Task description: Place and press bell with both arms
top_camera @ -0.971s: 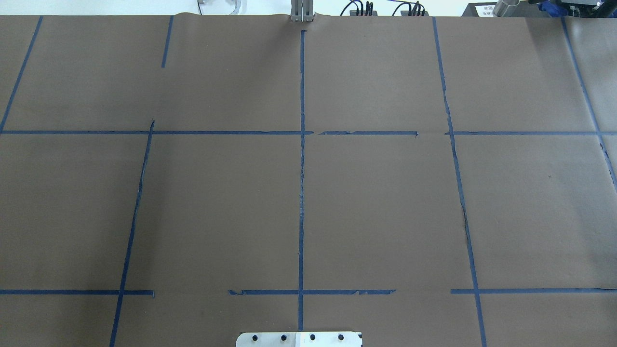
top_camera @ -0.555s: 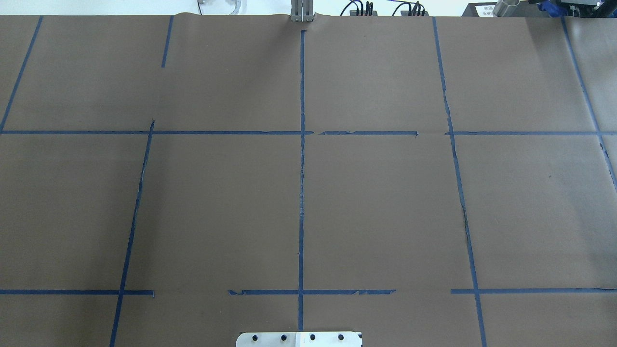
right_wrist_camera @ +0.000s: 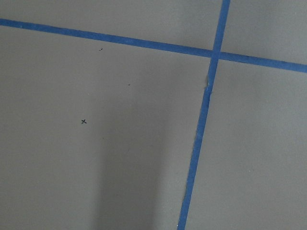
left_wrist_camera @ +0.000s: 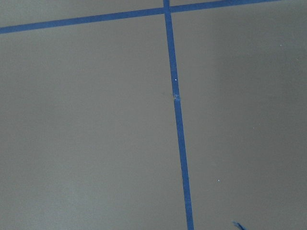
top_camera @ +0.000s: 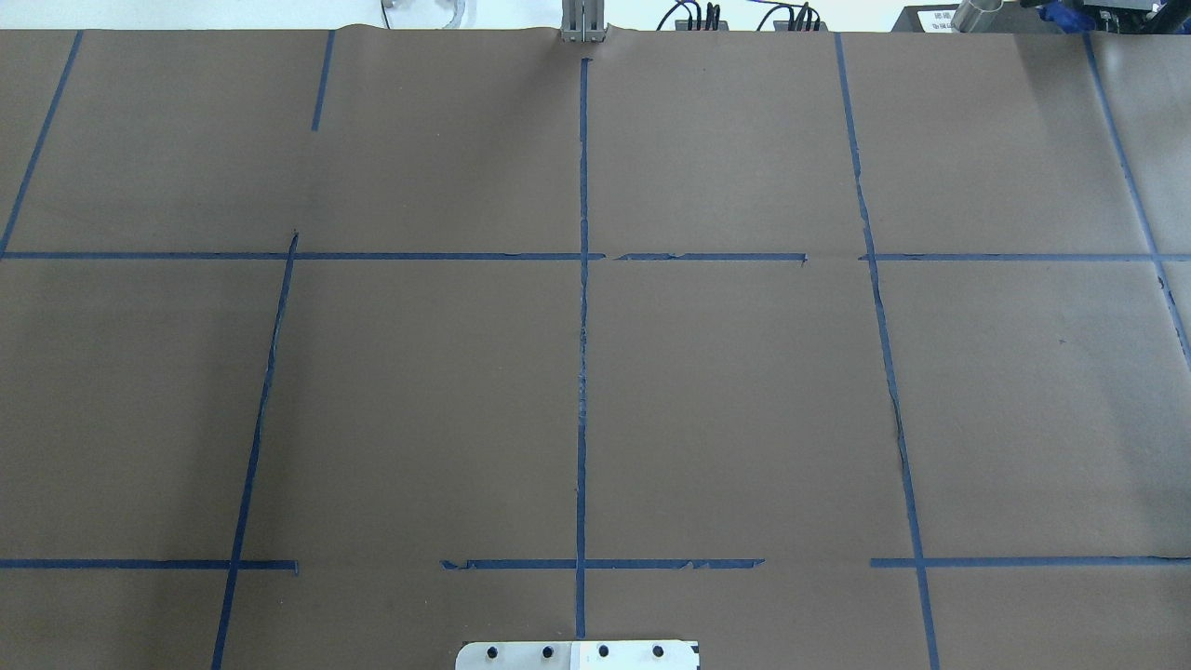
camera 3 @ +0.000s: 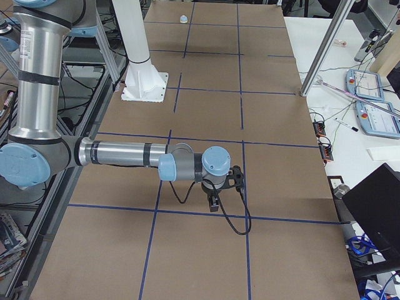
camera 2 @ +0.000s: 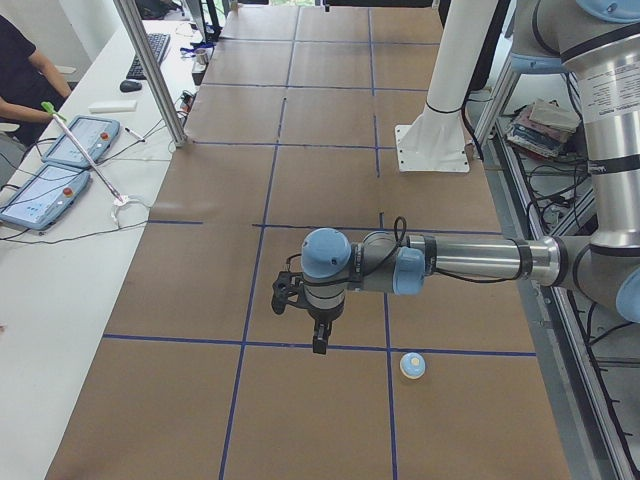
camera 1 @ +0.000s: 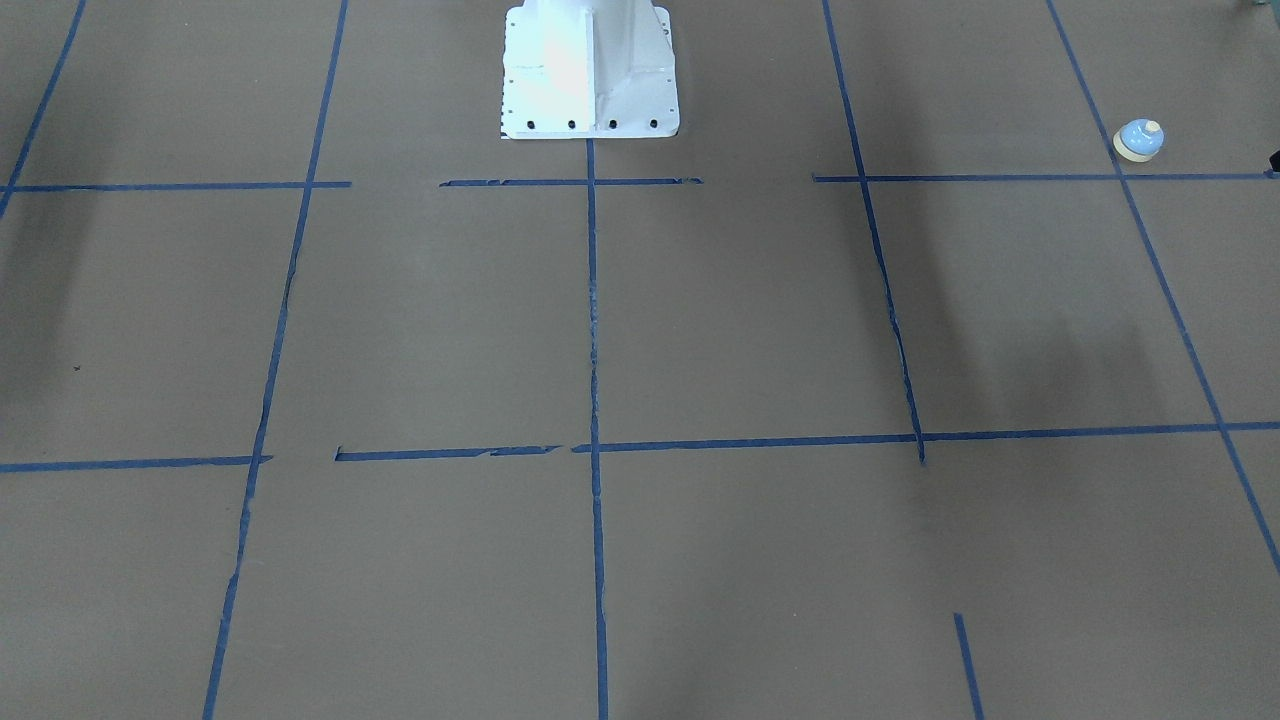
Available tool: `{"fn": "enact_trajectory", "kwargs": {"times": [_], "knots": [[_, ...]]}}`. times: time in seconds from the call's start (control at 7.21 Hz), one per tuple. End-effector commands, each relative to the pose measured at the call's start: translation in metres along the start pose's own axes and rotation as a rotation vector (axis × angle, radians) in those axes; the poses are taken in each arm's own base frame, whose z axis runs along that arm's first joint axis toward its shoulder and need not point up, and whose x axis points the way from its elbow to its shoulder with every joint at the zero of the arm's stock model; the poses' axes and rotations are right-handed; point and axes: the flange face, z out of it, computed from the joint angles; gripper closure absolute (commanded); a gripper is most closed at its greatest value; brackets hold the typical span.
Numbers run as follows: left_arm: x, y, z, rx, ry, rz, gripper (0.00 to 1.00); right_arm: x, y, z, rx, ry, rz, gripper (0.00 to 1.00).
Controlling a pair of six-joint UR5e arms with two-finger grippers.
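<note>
Bell (camera 1: 1139,140) sits upright on the table (camera 1: 760,320), button up, far out at the robot's left end. It's right by a crossing of the blue tape (camera 1: 592,300) lines and stands free, apart from both grippers.

Left arm (camera 2: 470,260) reaches out level over the table from the robot's side. Left gripper (camera 2: 320,343) hangs pointing down above the brown paper, near the bell but not touching it. One tape line runs between the two, with the bell on the robot's side of it. Fingers show only from the side camera, so can't tell if they're spread or closed.

Right arm (camera 3: 119,153) is in the same pose at the opposite end. Right gripper (camera 3: 214,204) points down close to a tape line, well apart from the bell, which is a tiny dot at the far end in that view. Can't tell its fingers either.

Both wrist cameras show just paper and tape. The right one also catches a small x mark (right_wrist_camera: 84,121).

White pedestal (camera 1: 590,70) is bolted at the middle of the robot-side edge.
</note>
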Motion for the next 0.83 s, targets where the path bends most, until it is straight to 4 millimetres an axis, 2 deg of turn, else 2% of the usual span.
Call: {"fn": "enact_trajectory", "kwargs": {"times": [0.0,0.55,0.69], "knots": [[0.001,0.012,0.002,0.038,0.019,0.029,0.00,0.001,-0.001,0.001,0.017,0.005,-0.021,0.00],[-0.007,0.027,0.014,0.015,0.042,-0.024,0.00,0.003,0.004,0.002,0.015,0.002,-0.016,0.00],[0.000,0.032,0.037,-0.049,0.044,-0.048,0.00,0.002,0.004,0.001,0.019,0.003,-0.019,0.00]]}}
